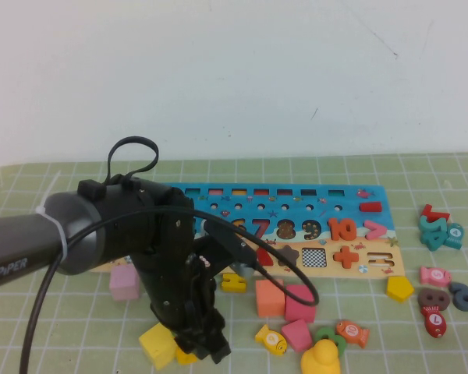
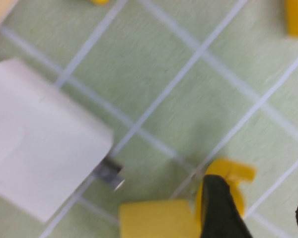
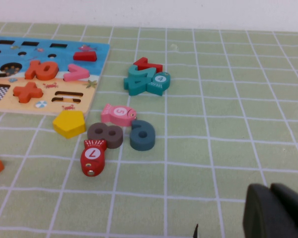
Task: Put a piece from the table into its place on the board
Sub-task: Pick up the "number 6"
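Observation:
The piece (image 2: pixel 232 173), a small flat yellow numeral, lies on the green mat close to the table's front edge, right beside a yellow cube (image 2: pixel 156 218). My left gripper (image 2: pixel 258 191) is down over it and open. One black finger (image 2: pixel 219 210) covers part of the piece, and the other finger is off to the side with bare mat between them. From above, the left gripper (image 1: pixel 207 347) hides most of the piece (image 1: pixel 185 357). The board (image 1: pixel 374 230) lies behind, blue band above and tan strip below. My right gripper (image 3: pixel 270 198) hangs shut over bare mat, off to the right.
A pink cube (image 1: pixel 125 282), an orange cube (image 1: pixel 270 298), another pink block (image 1: pixel 300 304), a yellow duck (image 1: pixel 321 360) and a flat yellow piece (image 1: pixel 234 282) lie in front of the board. More numerals and fish pieces (image 3: pixel 120 130) sit to its right. A white part fixed to the left arm shows in the left wrist view.

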